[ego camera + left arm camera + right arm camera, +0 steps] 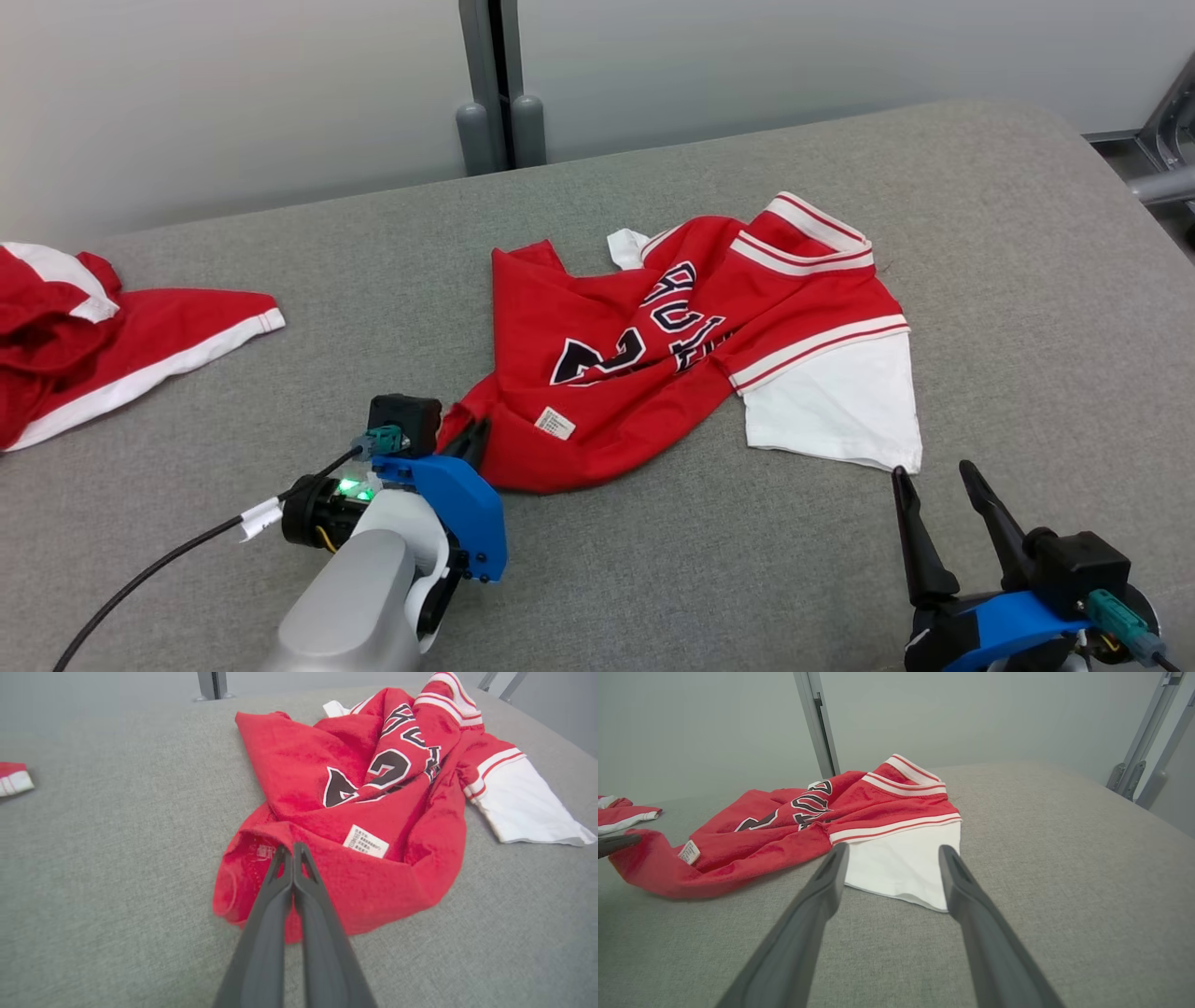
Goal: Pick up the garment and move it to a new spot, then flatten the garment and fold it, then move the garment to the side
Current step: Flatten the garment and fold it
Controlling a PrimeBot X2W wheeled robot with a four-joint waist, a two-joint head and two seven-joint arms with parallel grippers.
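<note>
Left claw [291, 848] clamps the red shirt [653, 373] near the table [672, 579] front edge; right claw [932, 469] stands open near the white sleeve [831, 411].

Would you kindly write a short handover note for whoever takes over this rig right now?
Grippers: the left gripper is shut on the near edge of the crumpled red jersey with dark lettering. The right gripper is open, holds nothing, and sits just short of the jersey's white sleeve.
Things: the jersey lies bunched mid-way across the grey fabric-covered table. A second red-and-white garment sits at the far left.
Done: near edge pinched and raised, jersey not fully lifted yet.
Left: lift and relocate, flatten, fold, move aside.
</note>
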